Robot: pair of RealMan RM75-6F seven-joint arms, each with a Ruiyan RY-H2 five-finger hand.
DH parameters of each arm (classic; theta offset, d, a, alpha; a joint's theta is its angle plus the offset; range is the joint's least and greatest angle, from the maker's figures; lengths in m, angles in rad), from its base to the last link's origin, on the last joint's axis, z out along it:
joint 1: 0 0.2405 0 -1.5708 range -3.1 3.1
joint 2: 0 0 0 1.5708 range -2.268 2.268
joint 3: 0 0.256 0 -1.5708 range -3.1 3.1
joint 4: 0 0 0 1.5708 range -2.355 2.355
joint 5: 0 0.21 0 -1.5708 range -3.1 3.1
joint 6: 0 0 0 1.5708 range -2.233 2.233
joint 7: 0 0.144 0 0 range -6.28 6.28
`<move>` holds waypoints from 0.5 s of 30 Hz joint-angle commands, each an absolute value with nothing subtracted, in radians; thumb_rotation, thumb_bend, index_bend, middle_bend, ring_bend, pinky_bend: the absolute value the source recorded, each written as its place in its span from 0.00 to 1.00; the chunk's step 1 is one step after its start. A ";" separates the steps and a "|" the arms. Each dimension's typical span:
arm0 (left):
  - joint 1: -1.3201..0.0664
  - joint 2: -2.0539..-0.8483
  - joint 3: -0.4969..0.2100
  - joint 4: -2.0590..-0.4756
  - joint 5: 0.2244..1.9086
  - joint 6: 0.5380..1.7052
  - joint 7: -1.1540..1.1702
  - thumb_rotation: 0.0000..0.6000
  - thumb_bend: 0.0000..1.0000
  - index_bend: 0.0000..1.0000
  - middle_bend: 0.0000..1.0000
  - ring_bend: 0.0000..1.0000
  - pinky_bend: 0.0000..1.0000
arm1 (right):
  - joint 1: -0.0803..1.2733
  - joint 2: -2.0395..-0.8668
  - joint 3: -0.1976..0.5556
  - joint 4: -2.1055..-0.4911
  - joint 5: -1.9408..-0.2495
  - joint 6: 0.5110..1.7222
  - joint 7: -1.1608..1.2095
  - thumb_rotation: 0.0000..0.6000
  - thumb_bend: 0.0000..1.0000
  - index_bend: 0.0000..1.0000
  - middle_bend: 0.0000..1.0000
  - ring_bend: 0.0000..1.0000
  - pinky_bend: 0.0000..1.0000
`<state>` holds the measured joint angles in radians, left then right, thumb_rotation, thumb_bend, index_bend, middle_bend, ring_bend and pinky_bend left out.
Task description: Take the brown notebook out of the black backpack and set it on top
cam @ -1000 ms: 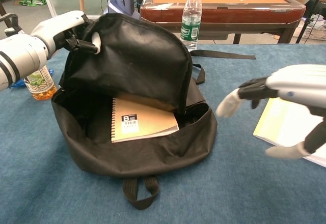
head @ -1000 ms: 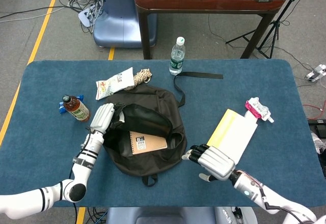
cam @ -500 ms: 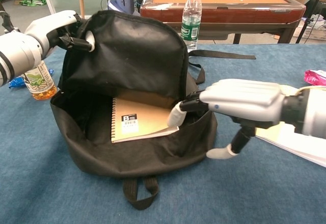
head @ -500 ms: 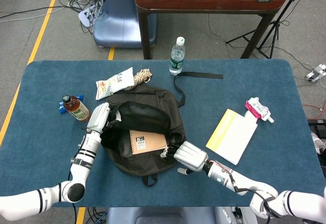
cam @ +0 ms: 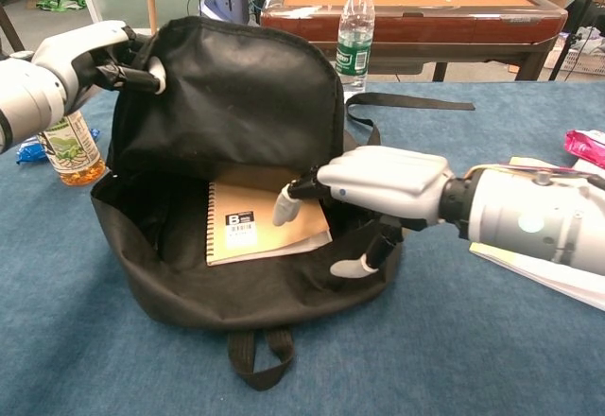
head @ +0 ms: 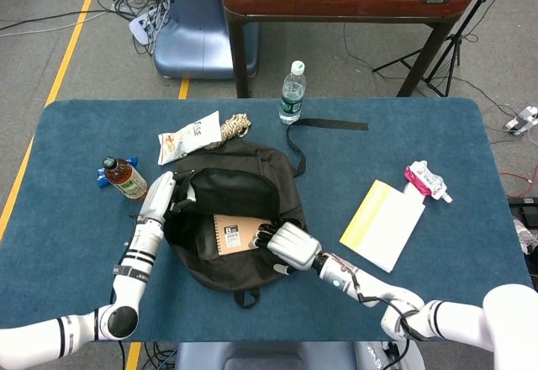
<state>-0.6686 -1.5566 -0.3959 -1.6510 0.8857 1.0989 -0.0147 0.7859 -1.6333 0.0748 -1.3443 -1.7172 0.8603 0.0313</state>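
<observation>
The black backpack (head: pixel 252 187) lies open in the middle of the blue table. My left hand (cam: pixel 77 53) grips the edge of its flap (cam: pixel 236 95) and holds it raised; the same left hand (head: pixel 162 195) shows at the bag's left side. The brown spiral notebook (cam: pixel 248 225) lies inside the opening, also visible from above as the notebook (head: pixel 238 235). My right hand (cam: pixel 380 184) reaches into the opening from the right. Its fingertips (cam: pixel 284 210) hover over or touch the notebook's right part, with the thumb lower at the bag's front rim. The right hand (head: pixel 290 245) grips nothing.
A water bottle (head: pixel 291 92) stands behind the bag, with a loose black strap (head: pixel 332 124) beside it. A tea bottle (head: pixel 126 179) is at the left; a snack packet (head: pixel 189 137) and rope (head: pixel 236 124) lie behind the bag. A yellow-white book (head: pixel 382 223) and pink pouch (head: pixel 427 181) lie right.
My right hand moved left from beside the yellow-white book into the bag's opening, over the notebook. The left hand lifted the flap slightly further back.
</observation>
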 commanded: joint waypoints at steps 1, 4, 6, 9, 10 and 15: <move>-0.665 -1.557 -0.397 -1.656 0.884 1.105 -0.017 1.00 0.75 0.58 0.55 0.51 0.40 | 0.804 -1.673 0.081 -1.298 -1.702 0.867 0.022 1.00 0.27 0.28 0.27 0.17 0.31; -0.660 -1.557 -0.405 -1.668 0.872 1.112 -0.026 1.00 0.75 0.57 0.54 0.51 0.40 | 0.818 -1.712 0.084 -1.246 -1.692 0.868 0.021 1.00 0.27 0.29 0.27 0.17 0.31; -0.658 -1.555 -0.409 -1.675 0.861 1.115 -0.025 1.00 0.75 0.57 0.54 0.51 0.40 | 0.828 -1.744 0.083 -1.201 -1.692 0.876 0.023 1.00 0.27 0.29 0.27 0.17 0.31; -0.656 -1.555 -0.417 -1.677 0.844 1.123 -0.022 1.00 0.75 0.57 0.54 0.51 0.40 | 0.837 -1.788 0.079 -1.136 -1.700 0.905 0.037 1.00 0.27 0.29 0.27 0.17 0.31; -0.655 -1.554 -0.420 -1.677 0.837 1.124 -0.022 1.00 0.76 0.56 0.53 0.51 0.40 | 0.840 -1.799 0.078 -1.119 -1.702 0.914 0.044 1.00 0.27 0.29 0.27 0.17 0.31; -0.649 -1.546 -0.440 -1.689 0.781 1.115 -0.035 1.00 0.75 0.55 0.51 0.51 0.40 | 0.855 -1.848 0.069 -1.039 -1.710 0.949 0.081 1.00 0.26 0.29 0.27 0.17 0.31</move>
